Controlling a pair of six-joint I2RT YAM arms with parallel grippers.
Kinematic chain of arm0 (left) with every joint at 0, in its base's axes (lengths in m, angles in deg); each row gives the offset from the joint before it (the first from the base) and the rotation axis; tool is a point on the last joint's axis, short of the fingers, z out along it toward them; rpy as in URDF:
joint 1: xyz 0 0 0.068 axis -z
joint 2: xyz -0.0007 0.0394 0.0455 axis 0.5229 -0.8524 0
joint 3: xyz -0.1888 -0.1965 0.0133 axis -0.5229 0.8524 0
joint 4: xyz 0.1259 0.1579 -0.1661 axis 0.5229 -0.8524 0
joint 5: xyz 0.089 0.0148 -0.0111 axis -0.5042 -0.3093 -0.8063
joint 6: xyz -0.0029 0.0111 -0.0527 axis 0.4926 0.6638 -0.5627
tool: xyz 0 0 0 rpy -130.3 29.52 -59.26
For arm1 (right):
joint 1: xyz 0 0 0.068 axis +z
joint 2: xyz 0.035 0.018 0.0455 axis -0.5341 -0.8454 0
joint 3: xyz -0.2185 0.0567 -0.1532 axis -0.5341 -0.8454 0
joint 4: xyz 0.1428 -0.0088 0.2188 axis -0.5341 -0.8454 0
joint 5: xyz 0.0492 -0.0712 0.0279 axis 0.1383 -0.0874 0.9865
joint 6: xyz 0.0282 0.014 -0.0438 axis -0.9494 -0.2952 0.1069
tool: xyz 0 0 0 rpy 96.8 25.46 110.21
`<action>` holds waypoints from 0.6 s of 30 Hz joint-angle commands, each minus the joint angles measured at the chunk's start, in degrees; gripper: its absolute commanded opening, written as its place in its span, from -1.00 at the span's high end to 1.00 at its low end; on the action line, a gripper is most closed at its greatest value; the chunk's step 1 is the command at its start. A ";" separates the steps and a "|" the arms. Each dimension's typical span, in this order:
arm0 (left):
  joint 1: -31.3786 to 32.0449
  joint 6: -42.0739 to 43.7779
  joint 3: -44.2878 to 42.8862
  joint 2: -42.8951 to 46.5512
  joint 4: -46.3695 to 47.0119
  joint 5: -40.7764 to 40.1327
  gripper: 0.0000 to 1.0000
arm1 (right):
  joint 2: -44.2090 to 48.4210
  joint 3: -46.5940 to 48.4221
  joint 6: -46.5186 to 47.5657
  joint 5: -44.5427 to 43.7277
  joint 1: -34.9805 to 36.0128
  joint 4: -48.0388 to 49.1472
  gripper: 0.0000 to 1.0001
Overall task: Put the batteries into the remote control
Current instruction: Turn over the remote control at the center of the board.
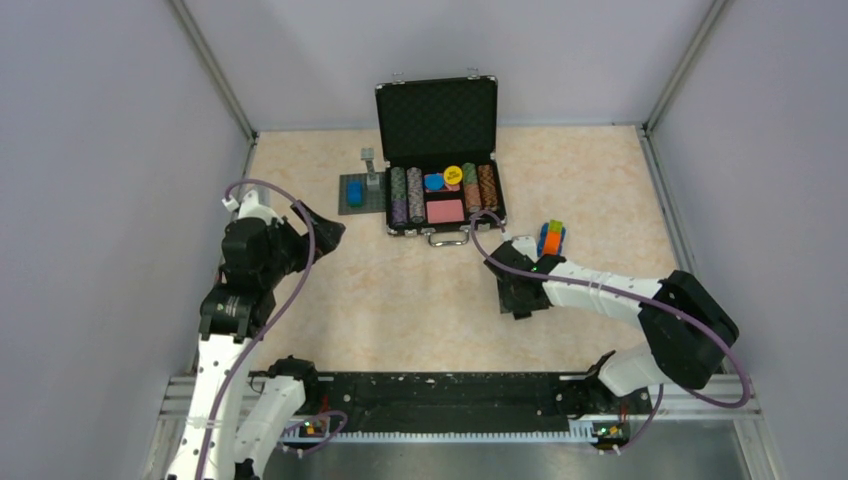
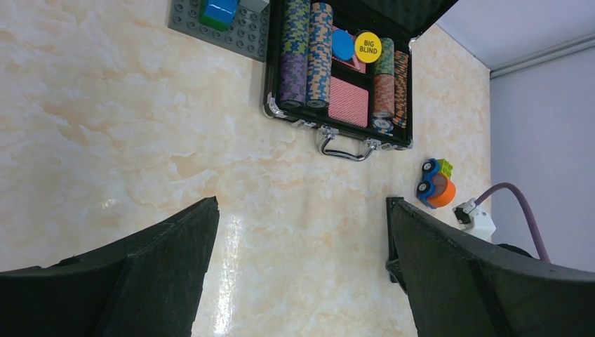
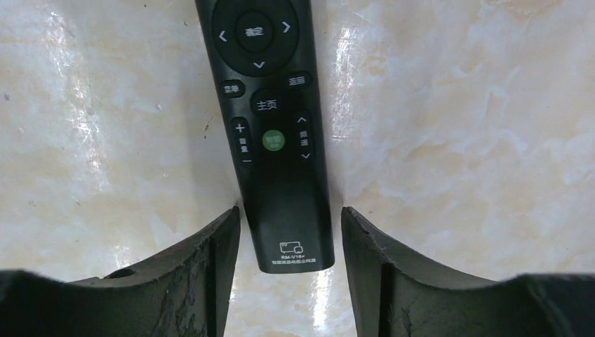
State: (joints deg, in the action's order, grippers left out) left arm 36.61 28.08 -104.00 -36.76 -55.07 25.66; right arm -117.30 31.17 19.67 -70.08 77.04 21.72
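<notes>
The remote control (image 3: 273, 140) is a slim black bar lying face up on the marble table, buttons showing, its lower end toward me. My right gripper (image 3: 289, 210) is open, with one finger on each side of that lower end; the left fingertip is almost against the remote's edge and the right one stands a little off. In the top view the right gripper (image 1: 515, 292) covers the remote. My left gripper (image 2: 302, 203) is open and empty above bare table, at the left in the top view (image 1: 325, 230). The batteries are out of view.
An open black poker chip case (image 1: 440, 120) stands at the back centre, with its handle (image 2: 344, 149) facing me. A grey brick baseplate (image 1: 362, 195) with a blue piece lies to its left. A small toy truck (image 1: 551, 238) sits just behind my right gripper.
</notes>
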 commanded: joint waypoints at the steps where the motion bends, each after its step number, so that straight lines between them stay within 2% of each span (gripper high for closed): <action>1: 0.10 1.33 0.00 -0.15 3.59 -1.23 -0.92 | -2.53 -0.96 -0.56 -1.10 -1.17 0.60 -0.11; 5: 0.10 1.37 0.24 1.46 4.37 -3.36 -0.91 | -2.58 -1.25 -0.48 -0.43 -1.51 0.94 -0.23; 10: 0.10 0.88 -0.36 3.00 3.43 -5.19 -0.92 | 2.46 1.06 -0.73 -1.66 -1.51 -1.63 -0.43; 13: 0.10 0.33 -1.47 3.87 -0.11 -4.65 -0.94 | 8.47 3.59 -1.91 -3.24 -1.51 -4.95 -0.54; 18: 0.10 0.18 -2.56 7.28 -9.11 -7.11 -0.93 | 23.96 5.84 -9.50 -13.09 -1.57 -15.99 -0.83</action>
State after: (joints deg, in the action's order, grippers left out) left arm 36.61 28.37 -104.33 -32.28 -58.24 20.85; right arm -104.54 32.50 16.37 -73.99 76.03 14.47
